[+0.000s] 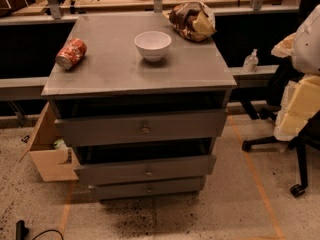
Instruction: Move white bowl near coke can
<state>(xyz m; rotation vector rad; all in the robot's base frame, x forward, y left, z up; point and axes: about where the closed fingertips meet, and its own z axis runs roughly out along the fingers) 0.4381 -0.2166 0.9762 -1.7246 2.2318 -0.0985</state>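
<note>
The white bowl stands upright on the grey top of a drawer cabinet, toward the back middle. The coke can, red and dented, lies on its side near the top's left edge, about a bowl and a half's width left of the bowl. My gripper shows at the right edge of this view. Nothing touches the bowl or the can.
A brown and yellow snack bag lies at the top's back right corner. The cabinet's drawers stand slightly open. A cardboard box sits on the floor at the left. A black office chair stands at the right.
</note>
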